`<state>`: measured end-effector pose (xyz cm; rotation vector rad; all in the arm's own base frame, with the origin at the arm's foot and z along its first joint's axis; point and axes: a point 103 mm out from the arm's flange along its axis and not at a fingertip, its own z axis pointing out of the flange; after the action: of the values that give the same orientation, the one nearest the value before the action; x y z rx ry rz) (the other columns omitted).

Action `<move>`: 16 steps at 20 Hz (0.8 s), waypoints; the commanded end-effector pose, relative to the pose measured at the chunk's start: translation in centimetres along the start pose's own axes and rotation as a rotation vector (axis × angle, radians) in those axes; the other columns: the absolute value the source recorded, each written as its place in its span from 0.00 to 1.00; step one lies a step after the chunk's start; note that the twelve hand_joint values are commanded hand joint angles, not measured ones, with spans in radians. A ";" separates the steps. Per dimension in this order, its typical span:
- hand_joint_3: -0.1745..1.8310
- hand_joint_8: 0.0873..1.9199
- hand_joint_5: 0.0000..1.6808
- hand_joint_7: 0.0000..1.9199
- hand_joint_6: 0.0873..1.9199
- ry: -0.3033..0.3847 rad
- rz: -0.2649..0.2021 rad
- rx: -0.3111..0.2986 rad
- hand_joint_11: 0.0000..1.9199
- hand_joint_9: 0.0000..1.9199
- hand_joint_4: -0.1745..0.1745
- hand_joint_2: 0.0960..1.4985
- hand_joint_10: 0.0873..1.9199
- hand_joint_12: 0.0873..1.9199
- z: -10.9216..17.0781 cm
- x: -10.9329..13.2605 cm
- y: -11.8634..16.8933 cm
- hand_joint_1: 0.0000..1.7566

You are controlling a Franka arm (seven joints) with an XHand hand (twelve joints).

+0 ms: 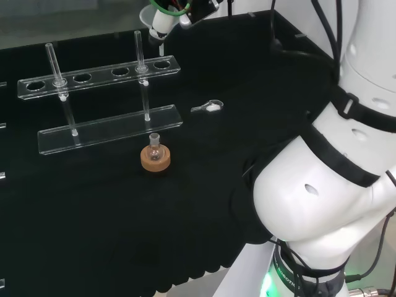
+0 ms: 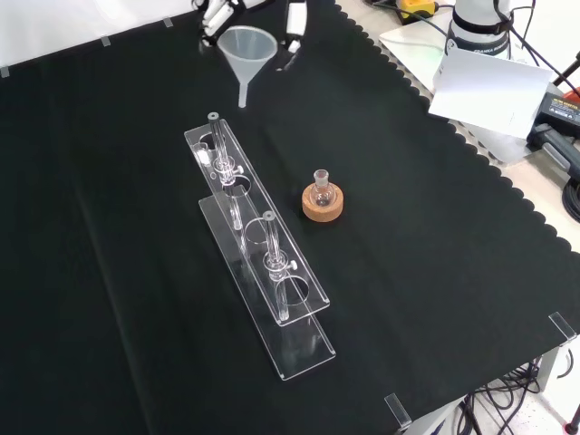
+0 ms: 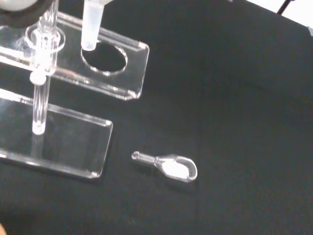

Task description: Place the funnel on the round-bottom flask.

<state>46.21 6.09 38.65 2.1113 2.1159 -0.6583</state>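
Observation:
A clear plastic funnel [image 1: 153, 18] hangs above the cloth at the far end of the bench, with the hand [image 1: 199, 8] shut on its rim. In the front view the funnel [image 2: 246, 47] is upright, stem down, with fingers [image 2: 295, 25] on either side of its cone. Its stem [image 3: 91, 24] hangs over the end hole of the tube rack in the wrist view. The small round-bottom flask [image 1: 154, 147] stands upright in a cork ring [image 1: 155, 160] near the bench's middle, well apart from the hand. From the front, the flask [image 2: 320, 187] has an open, bare neck.
A clear acrylic tube rack [image 1: 99, 75] with two upright glass tubes stands beside the flask; it runs lengthwise in the front view [image 2: 263, 263]. A small glass scoop [image 1: 209, 106] holding white powder lies on the cloth [image 3: 171, 166]. The arm's white links [image 1: 334, 173] are at the right.

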 end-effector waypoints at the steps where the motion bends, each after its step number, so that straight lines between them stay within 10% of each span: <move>1: 0.37 0.36 0.41 0.39 0.37 -0.002 0.025 0.036 0.38 0.56 0.42 0.46 0.22 0.62 1.2 0.4 -3.9 0.41; 16: 0.37 0.36 0.40 0.39 0.37 0.018 0.000 0.048 0.38 0.56 0.43 0.46 0.22 0.62 5.6 3.7 -8.2 0.41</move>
<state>38.60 6.16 36.23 2.1582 2.1118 -0.7174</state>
